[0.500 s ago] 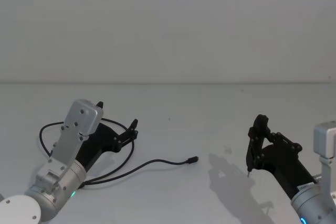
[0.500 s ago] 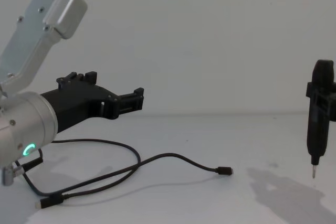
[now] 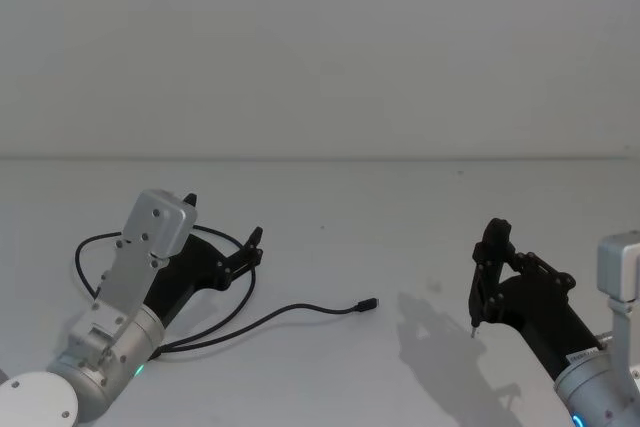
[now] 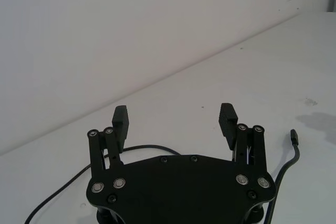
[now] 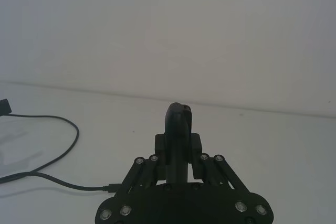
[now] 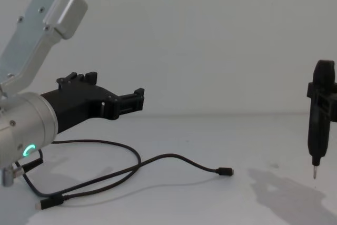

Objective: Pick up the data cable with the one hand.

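Observation:
The data cable [image 3: 290,311] is a thin black cord lying on the white table, looped at the left, with one plug [image 3: 369,303] pointing right. Its other plug [image 6: 50,202] lies near the front left. My left gripper [image 3: 254,248], the one hand on the silver cylinder with a green light, hovers open above the loop, with nothing between its fingers [image 4: 121,121]. The cable [image 4: 286,163] runs beneath and beside it. At the right my right gripper [image 3: 489,269] is shut on a slim black pen-shaped tool [image 6: 320,114] that points its metal tip down, well clear of the cable.
A white table [image 3: 330,217] runs back to a plain white wall. The tool's shadow [image 6: 284,191] falls on the tabletop between the plug and the right arm.

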